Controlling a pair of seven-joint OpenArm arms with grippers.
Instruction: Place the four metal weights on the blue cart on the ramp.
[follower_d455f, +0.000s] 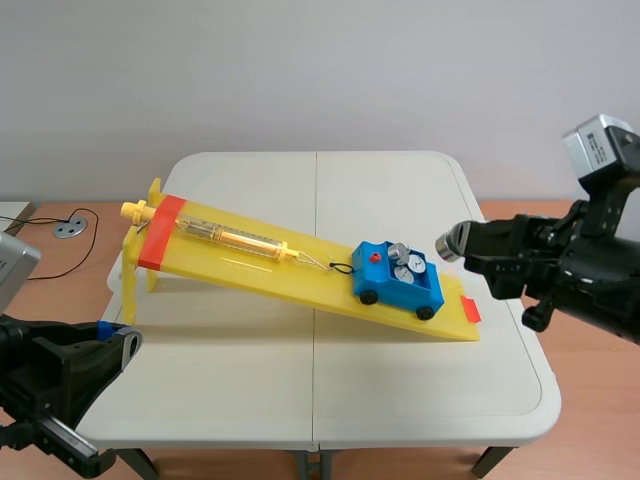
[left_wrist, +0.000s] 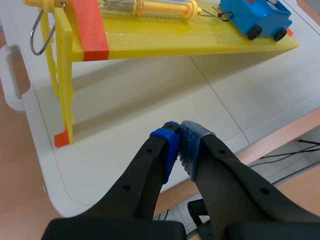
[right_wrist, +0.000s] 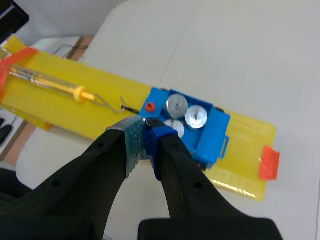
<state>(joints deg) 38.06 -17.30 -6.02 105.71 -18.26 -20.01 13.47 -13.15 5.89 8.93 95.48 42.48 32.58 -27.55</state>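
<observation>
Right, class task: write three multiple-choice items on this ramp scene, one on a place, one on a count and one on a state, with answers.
1. Where is the cart on the ramp? A. upper end B. near the lower end C. off it
2. How many weights lie in the cart? A. one B. three C. five
3. The left end effector is: A. wide open B. shut on the cart C. shut, holding nothing

Answers: B, the cart sits by the ramp's low end. B, three silver discs show inside. C, its pads meet with nothing between them.

wall (follower_d455f: 320, 70): plain pale grey | table (follower_d455f: 400, 390): white | floor (follower_d455f: 585, 420): wood-brown
</observation>
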